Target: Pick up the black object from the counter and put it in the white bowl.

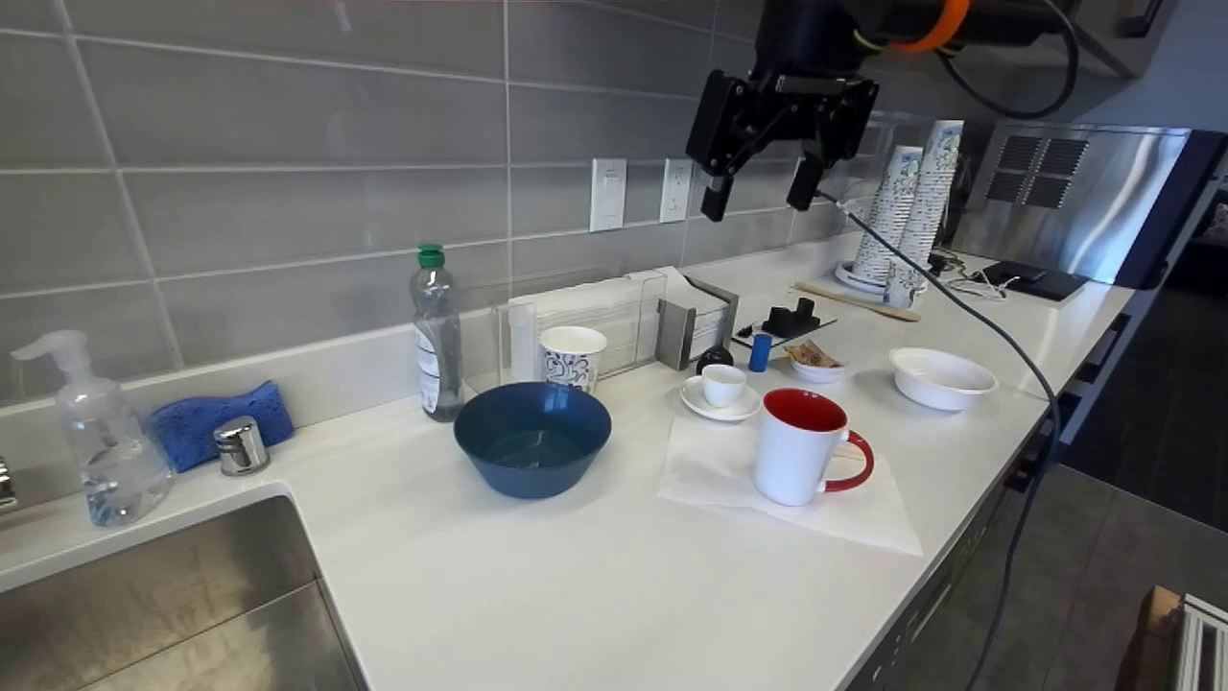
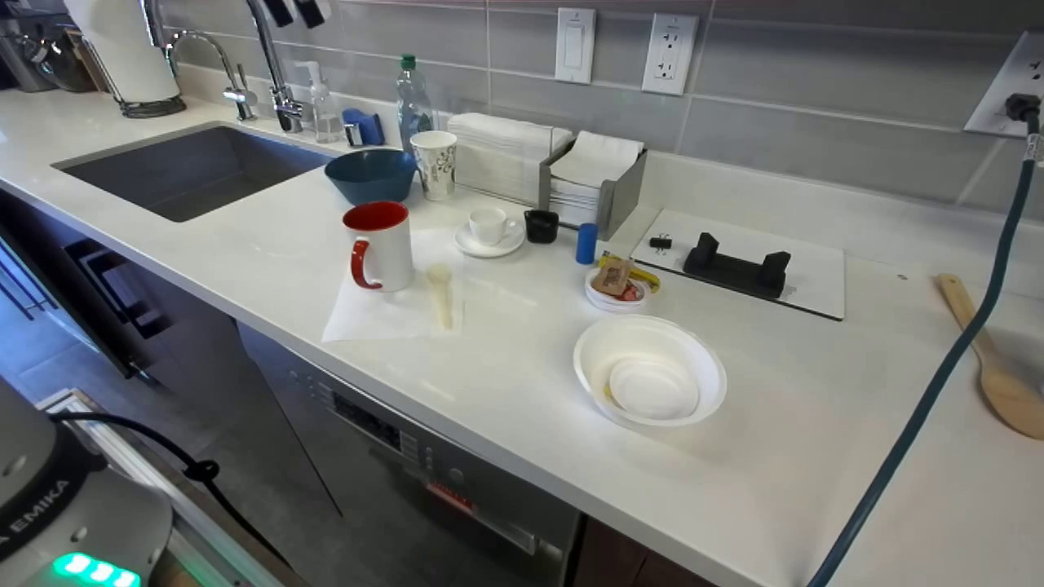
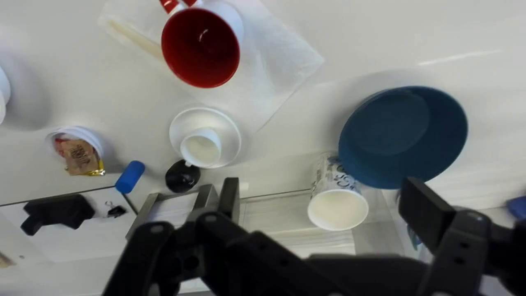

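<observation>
The black object (image 1: 715,359) is a small rounded lump on the counter, beside the white cup and saucer and in front of the napkin holder. It also shows in an exterior view (image 2: 541,227) and in the wrist view (image 3: 182,176), left of the fingers. The white bowl (image 1: 945,392) is shallow and round, and stands nearer the counter's front edge. It shows whole in an exterior view (image 2: 652,344); only a sliver shows at the wrist view's left edge (image 3: 3,91). My gripper (image 1: 758,199) is open, high above the counter. Nothing is between its fingers (image 3: 322,192).
A red-and-white mug (image 2: 393,253), cup and saucer (image 2: 488,228), blue cylinder (image 2: 586,243) and packet dish (image 2: 613,297) stand near the black object. The dark blue bowl (image 1: 533,441) and paper cup (image 2: 435,165) stand toward the sink. A cable (image 2: 938,391) hangs across the counter.
</observation>
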Controlling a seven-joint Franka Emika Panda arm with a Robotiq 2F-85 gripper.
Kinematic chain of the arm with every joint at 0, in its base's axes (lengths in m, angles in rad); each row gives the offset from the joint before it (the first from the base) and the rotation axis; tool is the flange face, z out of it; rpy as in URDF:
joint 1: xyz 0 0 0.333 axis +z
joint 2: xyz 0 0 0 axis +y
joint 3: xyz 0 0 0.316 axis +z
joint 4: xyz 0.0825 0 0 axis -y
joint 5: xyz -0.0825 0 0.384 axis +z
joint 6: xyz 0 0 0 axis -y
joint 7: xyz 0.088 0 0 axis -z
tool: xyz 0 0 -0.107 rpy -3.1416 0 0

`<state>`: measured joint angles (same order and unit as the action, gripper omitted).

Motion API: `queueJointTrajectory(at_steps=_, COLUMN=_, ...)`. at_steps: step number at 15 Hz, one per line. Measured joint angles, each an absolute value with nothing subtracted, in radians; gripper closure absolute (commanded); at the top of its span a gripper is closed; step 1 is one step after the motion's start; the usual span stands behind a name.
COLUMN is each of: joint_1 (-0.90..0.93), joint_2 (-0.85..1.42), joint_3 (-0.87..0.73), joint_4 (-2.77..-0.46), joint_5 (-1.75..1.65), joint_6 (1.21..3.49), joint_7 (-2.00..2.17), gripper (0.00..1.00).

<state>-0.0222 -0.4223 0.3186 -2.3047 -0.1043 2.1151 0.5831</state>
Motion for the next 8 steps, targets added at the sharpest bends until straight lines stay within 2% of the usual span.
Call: queueJointTrajectory(at_steps=8, joint_1=-0.115, joint_2=-0.334, joint_3=0.170, joint_4=-2.446, joint_5=-0.139, joint_6=2.419, joint_7=0.587, gripper=0.00)
